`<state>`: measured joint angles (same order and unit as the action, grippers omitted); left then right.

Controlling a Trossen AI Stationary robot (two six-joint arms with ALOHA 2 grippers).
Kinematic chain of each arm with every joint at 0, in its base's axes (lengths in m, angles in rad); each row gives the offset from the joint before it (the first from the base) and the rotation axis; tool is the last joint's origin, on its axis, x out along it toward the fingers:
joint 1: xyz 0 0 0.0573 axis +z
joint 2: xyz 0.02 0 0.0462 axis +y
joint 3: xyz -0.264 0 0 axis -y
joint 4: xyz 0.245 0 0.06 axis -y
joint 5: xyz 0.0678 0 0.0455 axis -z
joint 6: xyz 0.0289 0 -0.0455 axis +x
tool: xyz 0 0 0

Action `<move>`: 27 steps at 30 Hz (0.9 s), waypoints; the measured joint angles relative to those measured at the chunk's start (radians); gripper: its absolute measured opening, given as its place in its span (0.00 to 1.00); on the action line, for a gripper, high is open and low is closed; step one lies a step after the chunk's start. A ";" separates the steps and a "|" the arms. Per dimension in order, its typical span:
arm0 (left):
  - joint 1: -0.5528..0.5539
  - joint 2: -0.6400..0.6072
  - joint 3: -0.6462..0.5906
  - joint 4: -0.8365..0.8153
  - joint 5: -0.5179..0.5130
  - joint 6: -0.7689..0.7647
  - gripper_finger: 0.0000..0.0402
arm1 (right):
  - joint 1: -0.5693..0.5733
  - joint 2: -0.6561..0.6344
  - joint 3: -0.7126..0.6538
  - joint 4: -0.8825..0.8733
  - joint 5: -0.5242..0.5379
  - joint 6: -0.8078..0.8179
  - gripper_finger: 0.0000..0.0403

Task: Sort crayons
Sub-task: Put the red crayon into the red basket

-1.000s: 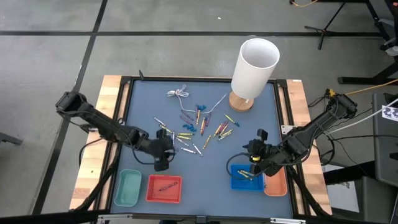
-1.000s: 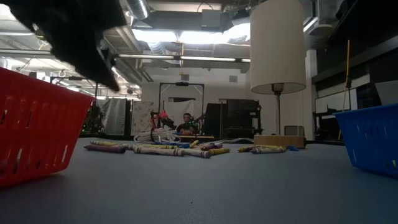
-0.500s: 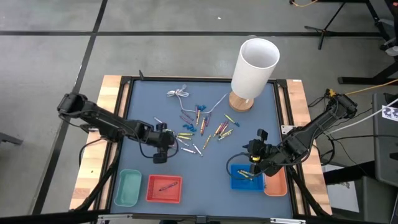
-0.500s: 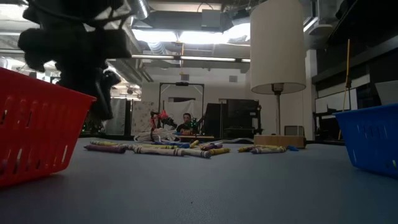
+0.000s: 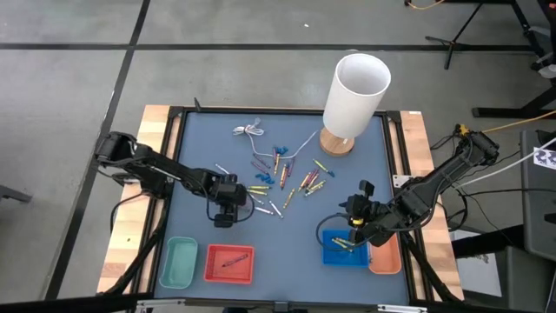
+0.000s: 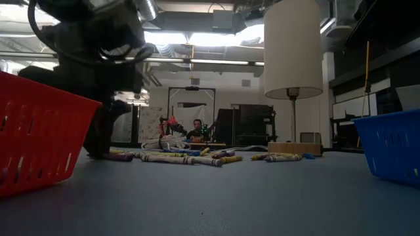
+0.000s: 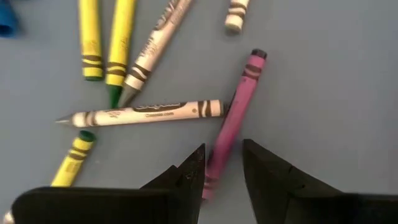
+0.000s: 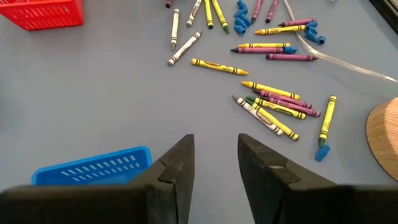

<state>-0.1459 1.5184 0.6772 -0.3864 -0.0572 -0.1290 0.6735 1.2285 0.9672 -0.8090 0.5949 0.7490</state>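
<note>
Left gripper (image 7: 222, 167), low-centre of its wrist frame, fingers narrowly parted astride the purple crayon (image 7: 231, 123), not clamped; right gripper (image 8: 216, 155) slightly open, empty, beside the blue basket (image 8: 93, 167).

The many thin wax crayons (image 5: 282, 178) lie scattered in the middle of the flat grey-blue table mat (image 5: 200, 148), in front of the white cylinder lamp shade on its round wooden base (image 5: 352, 96). The left gripper (image 7: 222, 169) is down at the left edge of this scatter, its fingers on either side of the end of a thin purple-pink crayon (image 7: 233, 118). Along the front edge stand a small green plastic basket (image 5: 177, 263), then a small red plastic basket (image 5: 229, 264) holding one crayon, and further right a small blue plastic basket (image 5: 345, 247), above which the right gripper (image 5: 354, 228) hangs.
</note>
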 joint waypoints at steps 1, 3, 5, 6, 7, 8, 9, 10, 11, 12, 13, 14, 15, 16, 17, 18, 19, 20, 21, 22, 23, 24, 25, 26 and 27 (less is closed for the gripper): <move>0.003 0.006 0.001 0.001 0.006 0.006 0.23 | 0.000 0.000 0.000 0.000 0.000 0.000 0.30; 0.009 0.017 0.002 0.001 0.014 0.008 0.23 | 0.000 0.000 0.000 0.000 0.000 0.000 0.30; 0.016 0.023 0.003 0.000 0.025 0.008 0.23 | 0.000 0.000 0.000 0.000 0.000 0.000 0.30; 0.018 0.023 0.002 0.000 0.027 0.008 0.23 | 0.000 0.000 0.000 0.000 0.000 0.000 0.30; 0.020 0.023 0.002 0.000 0.028 0.008 0.23 | 0.000 0.000 0.000 0.000 0.000 0.000 0.30; 0.021 0.023 0.002 0.000 0.029 0.008 0.22 | 0.000 0.000 0.000 0.000 0.000 0.000 0.30; 0.021 0.023 0.002 0.000 0.030 0.007 0.21 | 0.000 0.000 0.000 0.000 0.002 0.000 0.30; 0.021 0.024 0.002 0.000 0.031 0.007 0.20 | 0.000 0.000 0.000 0.000 0.008 0.000 0.30; 0.021 0.024 0.002 0.000 0.031 0.007 0.18 | 0.000 0.000 0.000 0.000 0.020 0.000 0.30; 0.021 0.024 0.002 0.000 0.033 0.007 0.16 | 0.000 0.000 0.000 0.000 0.034 0.000 0.30; 0.021 0.024 0.002 0.000 0.034 0.006 0.14 | 0.000 0.000 0.000 0.001 0.049 -0.004 0.30; 0.021 0.024 0.002 0.000 0.035 0.006 0.12 | 0.000 0.000 0.000 0.001 0.063 -0.020 0.30; 0.021 0.023 0.002 0.000 0.036 0.006 0.10 | 0.000 0.000 0.000 0.001 0.073 -0.038 0.30; 0.021 0.022 0.002 -0.001 0.035 0.006 0.08 | 0.000 0.000 0.000 0.001 0.079 -0.060 0.30; 0.021 0.022 0.001 -0.001 0.034 0.006 0.06 | -0.001 0.000 0.000 0.002 0.079 -0.086 0.30; 0.021 0.021 0.001 -0.002 0.032 0.006 0.04 | -0.004 0.000 0.000 0.005 0.079 -0.110 0.30; 0.021 0.021 0.001 -0.002 0.030 0.006 0.03 | -0.011 0.000 0.000 0.012 0.077 -0.134 0.30; 0.021 0.021 0.001 -0.003 0.029 0.006 0.02 | -0.019 0.000 0.000 0.022 0.075 -0.156 0.30; 0.021 0.022 0.001 -0.003 0.029 0.006 0.01 | -0.029 0.000 0.000 0.038 0.071 -0.174 0.30; 0.021 0.022 0.001 -0.003 0.030 0.006 0.01 | -0.042 0.000 0.000 0.057 0.068 -0.197 0.30; 0.021 0.022 0.001 -0.003 0.032 0.006 0.01 | -0.057 0.000 0.000 0.077 0.068 -0.226 0.30; 0.021 0.020 0.001 -0.003 0.038 0.006 0.01 | -0.072 0.000 0.000 0.099 0.067 -0.261 0.30; 0.022 0.014 0.001 -0.003 0.045 0.006 0.02 | -0.087 0.000 0.000 0.121 0.063 -0.298 0.30; 0.022 0.011 0.001 -0.003 0.054 0.006 0.02 | -0.106 0.000 0.000 0.143 0.049 -0.337 0.30; 0.022 0.009 0.004 -0.006 0.062 0.006 0.02 | -0.125 0.000 0.000 0.167 0.030 -0.379 0.30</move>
<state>-0.1238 1.5270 0.6813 -0.3921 0.0046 -0.1234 0.5486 1.2285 0.9676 -0.6421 0.6246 0.3703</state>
